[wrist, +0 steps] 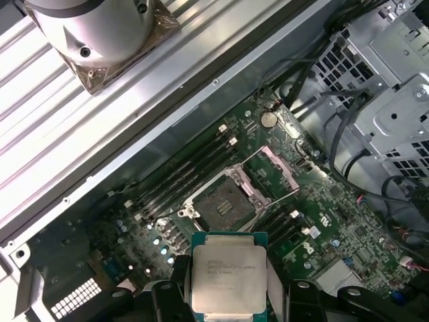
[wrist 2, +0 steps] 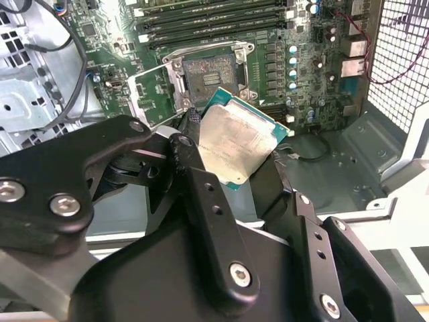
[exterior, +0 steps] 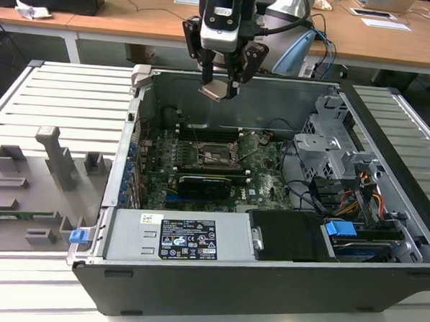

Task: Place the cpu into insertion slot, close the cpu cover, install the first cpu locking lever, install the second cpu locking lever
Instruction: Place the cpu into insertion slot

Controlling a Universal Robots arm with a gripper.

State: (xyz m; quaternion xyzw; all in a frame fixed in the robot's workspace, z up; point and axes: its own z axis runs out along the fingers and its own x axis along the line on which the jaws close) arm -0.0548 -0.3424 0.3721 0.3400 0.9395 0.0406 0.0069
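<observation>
cpu (exterior: 216,90), a small flat square chip, hangs tilted in the gripper (exterior: 220,82) in the exterior view, clamped by its edges above the open computer case (exterior: 266,290); well below it, on the green motherboard (exterior: 268,185), lies the insertion slot (exterior: 217,155), a dark square.

in the second wrist view the cpu (wrist 2: 238,141) shows a dull silver-grey metal top, smudged and worn, on a green base with a teal rim; black fingers (wrist 2: 194,174) press on opposite sides; beyond it the insertion slot (wrist 2: 209,75) lies uncovered, the cpu cover (wrist 2: 155,97) swung open beside it.

in the first wrist view the cpu (wrist: 228,285) carries small dark print on its lid; the insertion slot (wrist: 224,201) is open, the cpu cover (wrist: 271,168) lifted alongside.
</observation>
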